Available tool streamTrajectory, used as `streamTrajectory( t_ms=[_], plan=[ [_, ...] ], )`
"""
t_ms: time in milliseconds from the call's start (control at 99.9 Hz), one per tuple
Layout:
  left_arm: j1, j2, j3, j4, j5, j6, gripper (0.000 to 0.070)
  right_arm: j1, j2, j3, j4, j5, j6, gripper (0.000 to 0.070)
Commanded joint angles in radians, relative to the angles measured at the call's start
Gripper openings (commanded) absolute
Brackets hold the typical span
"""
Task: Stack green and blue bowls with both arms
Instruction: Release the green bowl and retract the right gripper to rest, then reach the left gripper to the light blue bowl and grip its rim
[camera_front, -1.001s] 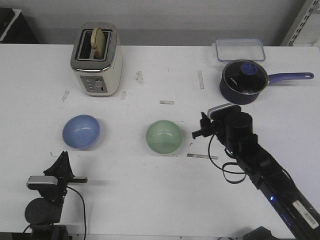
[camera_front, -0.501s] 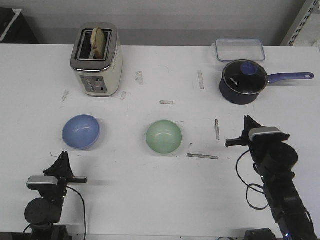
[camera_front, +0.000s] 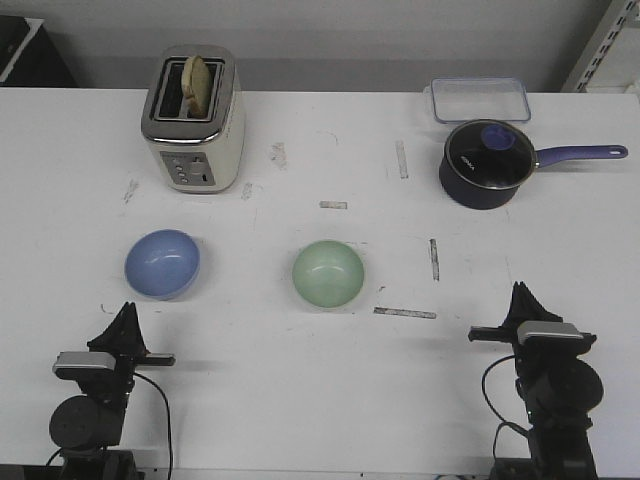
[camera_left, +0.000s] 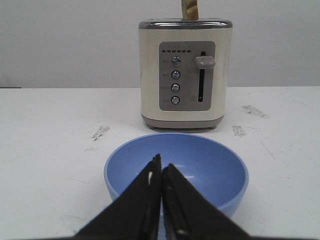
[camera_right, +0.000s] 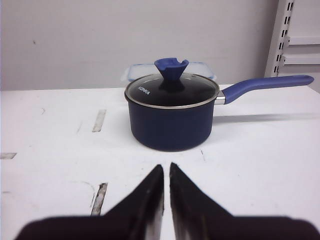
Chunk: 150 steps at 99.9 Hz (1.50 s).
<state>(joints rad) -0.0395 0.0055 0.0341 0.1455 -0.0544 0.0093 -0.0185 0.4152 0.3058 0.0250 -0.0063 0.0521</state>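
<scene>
The pale blue bowl (camera_front: 162, 264) sits upright and empty on the white table at the left. The pale green bowl (camera_front: 328, 274) sits upright and empty near the middle, well apart from the blue one. My left gripper (camera_front: 125, 310) is low at the near left, just short of the blue bowl. In the left wrist view the gripper (camera_left: 161, 164) is shut and empty, with the blue bowl (camera_left: 210, 160) right past its tips. My right gripper (camera_front: 520, 292) is at the near right, far from the green bowl. In the right wrist view it (camera_right: 166, 169) is shut and empty, with only a sliver between its jaws.
A cream toaster (camera_front: 193, 125) holding a bread slice stands at the far left, beyond the blue bowl (camera_left: 185, 75). A dark blue lidded saucepan (camera_front: 487, 165) with a long handle and a clear lidded box (camera_front: 480, 98) stand at the far right, ahead of the right gripper (camera_right: 170, 120).
My right arm has pulled back from beside the green bowl to the near right of the table and now points forward. The left arm and both bowls have not moved.
</scene>
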Motion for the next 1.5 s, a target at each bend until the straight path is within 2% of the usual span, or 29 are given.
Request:
streamTrajectory(
  t_ms=[0,401,1061,1282,1492],
  plan=[
    [0.0,-0.002,-0.022,0.013,-0.001,0.005,0.0002,0.001,-0.04,0.006,-0.002,-0.003,0.011,0.0015],
    [0.0,-0.002,-0.022,0.013,-0.001,0.005,0.0002,0.001,-0.226,0.006,-0.008,-0.005,0.011,0.0015],
    [0.0,-0.002,-0.021,0.014,-0.002,-0.002,0.0001,0.0,-0.233,0.006,-0.006,-0.004,0.011,0.0015],
    [0.0,-0.002,-0.009,0.121,-0.002,-0.063,0.0001,0.0,-0.233,0.006,-0.006,-0.004,0.011,0.0015],
    [0.0,0.016,0.114,0.037,-0.028,0.036,0.0001,0.0,-0.233,0.006,-0.006,-0.004,0.011,0.0015]
  ],
)
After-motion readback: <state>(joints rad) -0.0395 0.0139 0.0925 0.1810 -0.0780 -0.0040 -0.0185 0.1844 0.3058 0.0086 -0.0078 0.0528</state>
